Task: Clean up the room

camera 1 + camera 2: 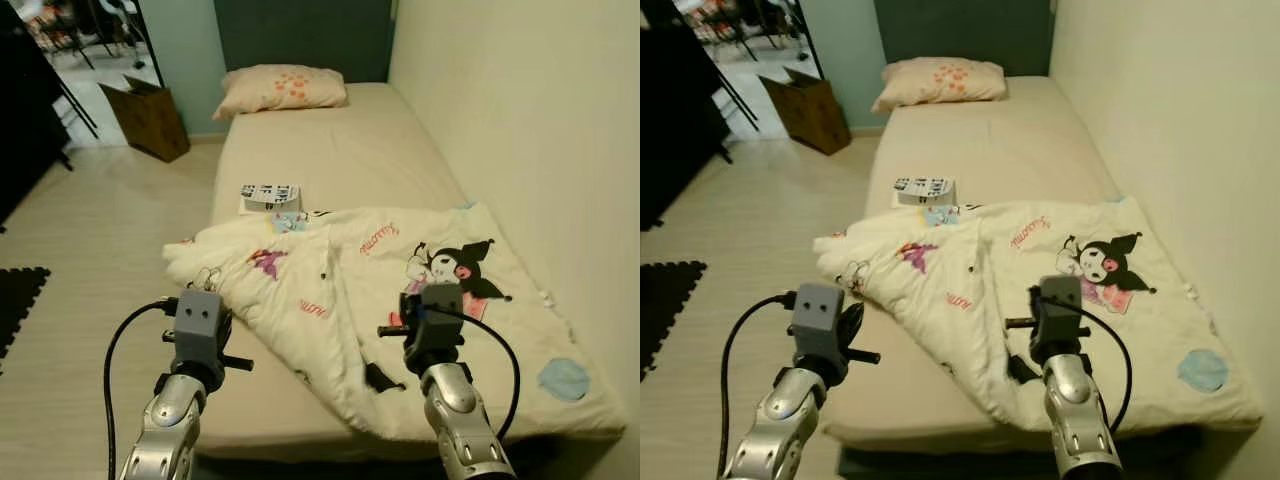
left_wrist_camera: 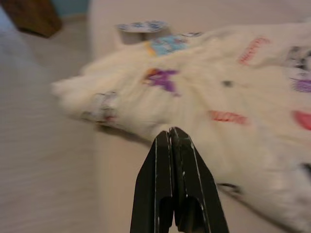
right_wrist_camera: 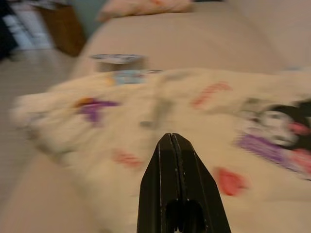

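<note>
A cream blanket [image 1: 400, 290] with cartoon prints lies rumpled across the near half of the bed [image 1: 340, 140], its left edge bunched near the bed's side. A small box with a black-and-white pattern [image 1: 270, 195] sits on the mattress just beyond the blanket. A peach pillow [image 1: 283, 88] rests at the head of the bed. My left gripper [image 2: 170, 132] is shut and empty, held over the bed's near left edge and pointing at the blanket's bunched edge. My right gripper [image 3: 170, 137] is also shut and empty, hovering above the blanket's near part.
A wall [image 1: 540, 120] runs along the right side of the bed. On the floor at the far left stands an open brown cardboard box [image 1: 148, 118]. A black foam mat [image 1: 18, 300] lies at the left edge. Pale wood floor [image 1: 110, 230] stretches left of the bed.
</note>
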Available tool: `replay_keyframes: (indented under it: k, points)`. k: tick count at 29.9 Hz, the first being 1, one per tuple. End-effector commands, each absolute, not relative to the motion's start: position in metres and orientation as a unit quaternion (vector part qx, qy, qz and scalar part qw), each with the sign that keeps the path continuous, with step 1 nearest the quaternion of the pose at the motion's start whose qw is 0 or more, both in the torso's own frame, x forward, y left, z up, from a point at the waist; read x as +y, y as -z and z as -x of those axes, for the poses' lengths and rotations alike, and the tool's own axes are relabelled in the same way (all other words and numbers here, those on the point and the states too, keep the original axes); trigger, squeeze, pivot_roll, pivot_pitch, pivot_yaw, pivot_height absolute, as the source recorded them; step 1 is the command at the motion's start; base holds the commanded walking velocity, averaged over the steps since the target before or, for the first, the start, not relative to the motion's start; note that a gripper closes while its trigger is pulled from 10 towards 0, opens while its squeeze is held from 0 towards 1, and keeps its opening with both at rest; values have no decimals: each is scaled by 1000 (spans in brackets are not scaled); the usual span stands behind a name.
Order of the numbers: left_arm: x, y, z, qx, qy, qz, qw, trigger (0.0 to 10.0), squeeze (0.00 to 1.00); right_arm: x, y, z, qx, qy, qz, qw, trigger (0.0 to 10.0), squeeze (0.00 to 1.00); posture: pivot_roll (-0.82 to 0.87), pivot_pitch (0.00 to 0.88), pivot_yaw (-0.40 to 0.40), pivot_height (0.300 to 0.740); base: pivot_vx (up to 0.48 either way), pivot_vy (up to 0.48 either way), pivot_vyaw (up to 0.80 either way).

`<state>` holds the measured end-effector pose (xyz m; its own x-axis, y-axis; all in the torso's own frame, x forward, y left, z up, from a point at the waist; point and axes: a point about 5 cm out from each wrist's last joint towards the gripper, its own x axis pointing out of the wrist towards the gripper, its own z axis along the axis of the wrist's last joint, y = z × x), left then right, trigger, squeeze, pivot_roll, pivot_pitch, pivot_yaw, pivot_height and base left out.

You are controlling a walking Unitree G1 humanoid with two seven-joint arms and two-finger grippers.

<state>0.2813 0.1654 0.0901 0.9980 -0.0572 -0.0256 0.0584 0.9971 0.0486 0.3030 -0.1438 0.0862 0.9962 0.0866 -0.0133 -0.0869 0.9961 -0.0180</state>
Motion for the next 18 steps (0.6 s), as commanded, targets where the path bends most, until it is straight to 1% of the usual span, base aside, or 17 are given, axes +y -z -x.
replay_keyframes:
  k: [1, 12, 15, 18]
  points:
    - [168, -87, -279, 18, 25, -35, 999, 10000, 0, -147, -82, -301, 15, -39, 7, 999, 10000, 0, -67, 101, 43, 740, 0, 0, 0]
    - [163, -88, -282, 21, 48, -56, 997, 10000, 0, -149, -80, -301, 21, -32, 2, 999, 10000, 0, -65, 102, 46, 740, 0, 0, 0]
    - [163, -85, -281, 30, 54, -74, 995, 10000, 0, -149, -80, -301, 20, -32, 2, 999, 10000, 0, -67, 95, 53, 740, 0, 0, 0]
    - [163, -85, -281, 29, 55, -81, 995, 10000, 0, -148, -80, -301, 20, -32, 2, 999, 10000, 0, -67, 95, 53, 740, 0, -480, 0]
